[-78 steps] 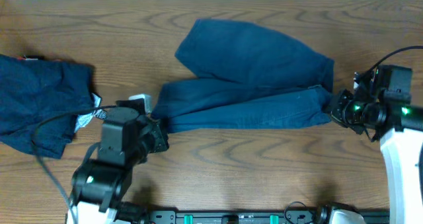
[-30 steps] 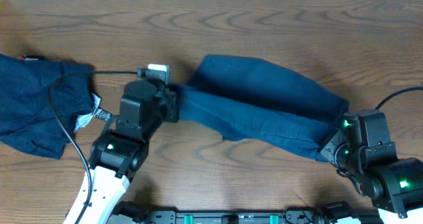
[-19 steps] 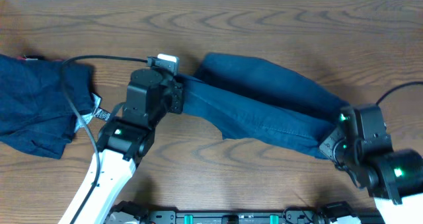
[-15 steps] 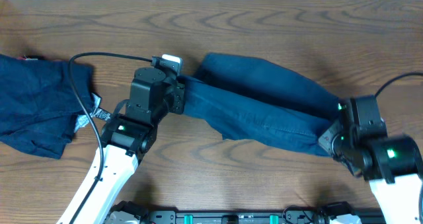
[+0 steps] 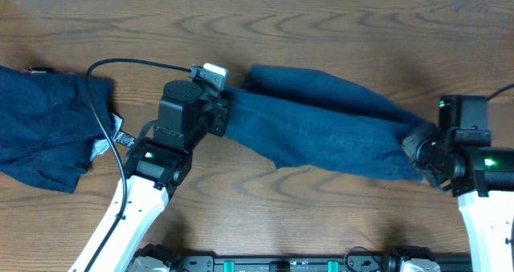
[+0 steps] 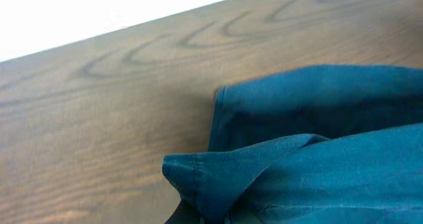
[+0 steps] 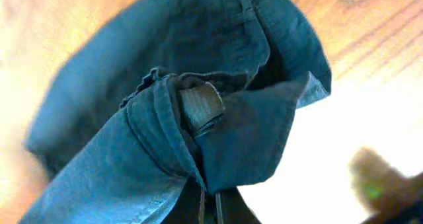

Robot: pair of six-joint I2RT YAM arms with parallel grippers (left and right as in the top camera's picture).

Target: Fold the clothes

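The blue garment [image 5: 321, 131] is held stretched in the air above the middle of the wooden table [image 5: 321, 224], running from upper left down to lower right in the overhead view. It is folded lengthwise, so a narrower band sits on top of a wider layer whose far edge shows behind it. Its left end is pinched in the left gripper [image 5: 225, 115], whose jaws are pressed together on the cloth. In the left wrist view a hemmed corner [image 6: 192, 174] of the fabric rises just in front of the camera, with the other layer hanging above the wood behind it. The fingers themselves are barely visible there.

The garment's right end is bunched and pinched in the right gripper [image 5: 411, 148], jaws likewise squeezed tight on the cloth. The right wrist view shows the gathered fabric [image 7: 165, 151] with its seams hanging off the dark fingertips [image 7: 211, 207], and a small grey tab [image 7: 201, 105] in the folds; the background there is blurred.

Well apart, at the table's left edge, lies a rumpled pile of blue clothes [image 5: 44, 127] with small white tags [image 5: 112, 141] at its right side. A black cable [image 5: 108, 63] loops from the left arm over that pile.
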